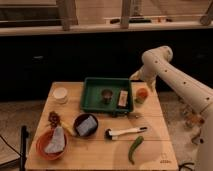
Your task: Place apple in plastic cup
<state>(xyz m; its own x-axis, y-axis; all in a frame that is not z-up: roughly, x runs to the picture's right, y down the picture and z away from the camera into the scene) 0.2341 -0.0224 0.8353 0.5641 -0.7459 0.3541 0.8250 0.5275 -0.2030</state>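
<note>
The red-orange apple (142,93) sits inside the translucent pale yellow-green plastic cup (142,100). The cup stands upright on the wooden table (150,127), just right of the green tray. My gripper (137,78) hangs from the white arm that reaches in from the right. It is above and just behind the cup and apart from the apple. Nothing shows in the gripper.
The green tray (107,80) holds a small metal cup (106,95) and a small box (123,98). On the table are a white round cup (60,95), a dark bowl with a blue cloth (85,125), an orange bowl (51,145), a white brush (123,132) and a green pepper (135,148).
</note>
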